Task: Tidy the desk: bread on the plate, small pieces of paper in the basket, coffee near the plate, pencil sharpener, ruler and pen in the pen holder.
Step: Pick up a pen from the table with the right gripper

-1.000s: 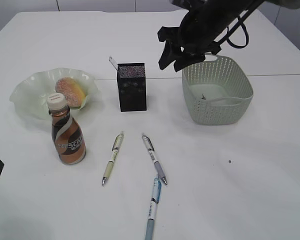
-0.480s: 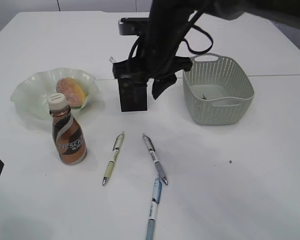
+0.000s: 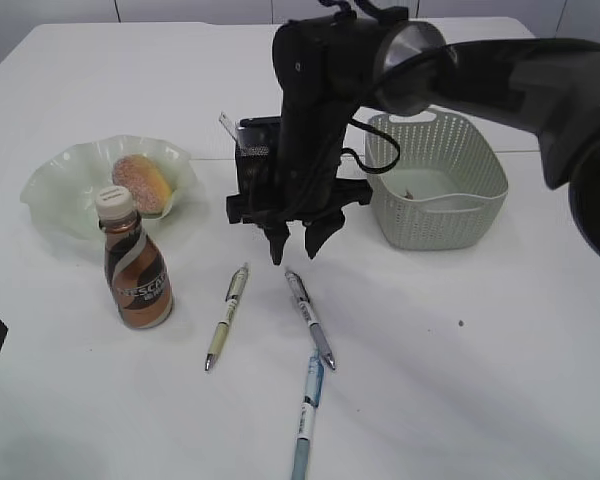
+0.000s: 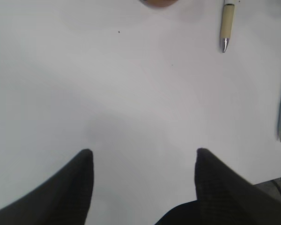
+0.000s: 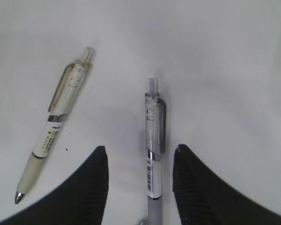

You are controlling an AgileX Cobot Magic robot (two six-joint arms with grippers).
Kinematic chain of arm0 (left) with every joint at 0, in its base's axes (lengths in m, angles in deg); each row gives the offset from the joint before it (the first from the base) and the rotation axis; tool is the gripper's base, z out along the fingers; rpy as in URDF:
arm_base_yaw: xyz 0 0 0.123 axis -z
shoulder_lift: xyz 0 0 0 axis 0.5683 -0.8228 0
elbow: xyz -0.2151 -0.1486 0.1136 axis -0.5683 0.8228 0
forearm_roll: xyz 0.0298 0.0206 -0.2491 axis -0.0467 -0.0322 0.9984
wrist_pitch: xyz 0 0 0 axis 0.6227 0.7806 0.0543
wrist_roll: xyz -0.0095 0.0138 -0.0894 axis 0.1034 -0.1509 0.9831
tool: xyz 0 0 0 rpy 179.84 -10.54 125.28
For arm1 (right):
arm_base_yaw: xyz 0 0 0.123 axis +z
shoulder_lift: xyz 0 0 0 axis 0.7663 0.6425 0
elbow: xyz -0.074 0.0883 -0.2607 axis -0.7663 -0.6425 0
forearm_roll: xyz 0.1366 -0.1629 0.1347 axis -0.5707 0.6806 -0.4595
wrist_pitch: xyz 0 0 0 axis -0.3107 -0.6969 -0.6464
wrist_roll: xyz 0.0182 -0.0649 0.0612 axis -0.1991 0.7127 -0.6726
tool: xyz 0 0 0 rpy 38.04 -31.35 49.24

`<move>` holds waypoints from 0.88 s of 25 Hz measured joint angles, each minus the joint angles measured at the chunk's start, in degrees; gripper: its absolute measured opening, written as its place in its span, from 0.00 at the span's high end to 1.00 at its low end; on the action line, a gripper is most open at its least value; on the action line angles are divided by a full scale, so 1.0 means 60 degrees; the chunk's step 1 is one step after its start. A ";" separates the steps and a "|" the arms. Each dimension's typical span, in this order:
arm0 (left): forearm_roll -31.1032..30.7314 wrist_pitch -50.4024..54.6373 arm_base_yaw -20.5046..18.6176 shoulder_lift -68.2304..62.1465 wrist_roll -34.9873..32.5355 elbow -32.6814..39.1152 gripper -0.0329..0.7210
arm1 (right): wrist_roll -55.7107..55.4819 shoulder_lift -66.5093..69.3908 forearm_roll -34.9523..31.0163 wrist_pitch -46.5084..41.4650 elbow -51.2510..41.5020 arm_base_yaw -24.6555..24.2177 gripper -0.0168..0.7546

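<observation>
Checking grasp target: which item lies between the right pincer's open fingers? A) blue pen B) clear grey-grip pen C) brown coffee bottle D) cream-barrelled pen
B: in the right wrist view the clear pen with a grey grip lies between the right pincer's fingertips, while the cream-barrelled pen lies off to one side.

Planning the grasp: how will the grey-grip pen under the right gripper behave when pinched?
The grey-grip pen looks like a stiff, slim, light plastic barrel. Lying flat, it may roll or skid if nudged sideways, though its clip should limit rolling. The right gripper straddles it with open jaws.
</observation>
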 joint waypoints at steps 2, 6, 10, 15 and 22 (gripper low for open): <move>0.0000 0.0000 0.0000 0.0000 0.0010 0.0000 0.30 | -0.0038 0.0161 0.0000 0.0000 0.0000 0.0020 0.54; 0.0000 0.0000 0.0000 0.0000 -0.0005 0.0000 0.30 | -0.0038 0.0434 0.0082 0.0000 0.0000 0.0101 0.54; 0.0000 0.0000 0.0000 0.0000 -0.0012 0.0000 0.30 | -0.0057 0.0512 0.0312 0.0000 0.0000 0.0108 0.54; 0.0000 0.0000 0.0000 0.0000 -0.0012 0.0000 0.30 | -0.0057 0.0680 0.0396 0.0000 0.0000 0.0108 0.54; 0.0000 -0.0032 0.0000 0.0000 -0.0026 0.0000 0.31 | -0.0129 0.1065 0.0396 0.0039 0.0000 0.0108 0.54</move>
